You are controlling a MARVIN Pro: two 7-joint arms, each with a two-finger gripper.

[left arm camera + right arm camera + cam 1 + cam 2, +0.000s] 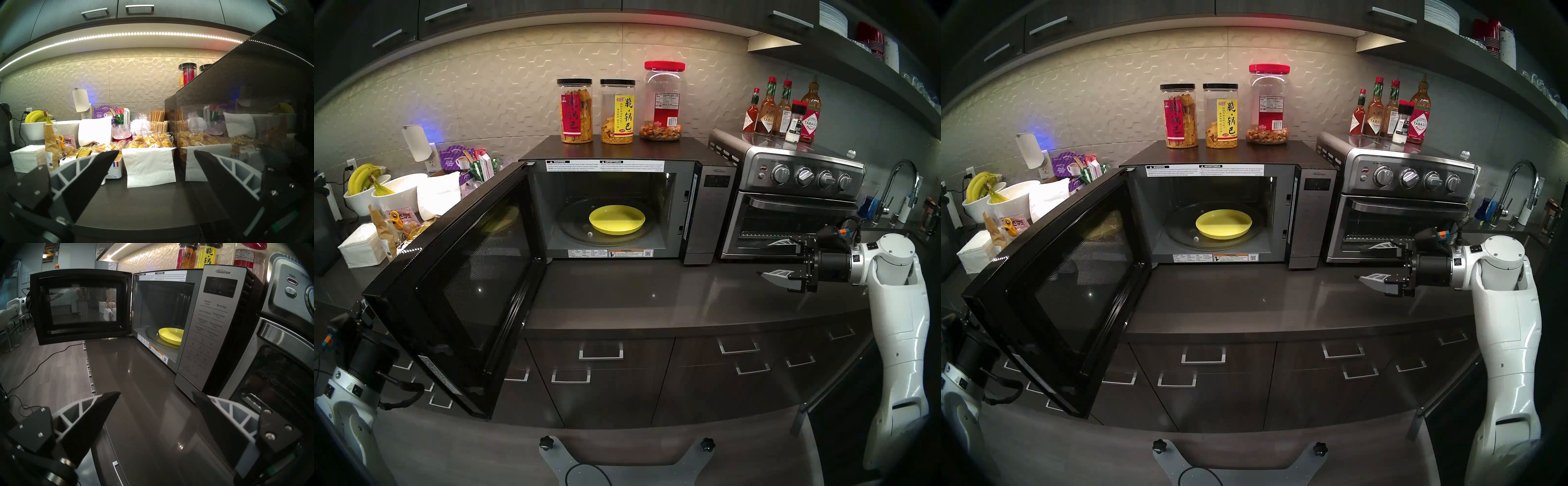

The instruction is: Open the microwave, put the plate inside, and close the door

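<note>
Lettering reading "INVERTER" tops the grey touch panel (210,324) of the microwave (653,149), above pads marked Popcorn, Beverage, Sensor Reheat and Turbo Defrost. WARNING and ADVERTENCIA stickers run along its upper frame. The door (456,281) stands swung wide to the left, mesh window facing inward. The yellow plate (617,219) lies on the glass turntable (572,224) inside. Tabasco bottles (811,118) stand on the toaster oven (789,203). The right gripper (777,259) hovers over the tabletop (636,295), fingers apart, empty; the left gripper (156,152) is spread too, beside the door's outer face.
</note>
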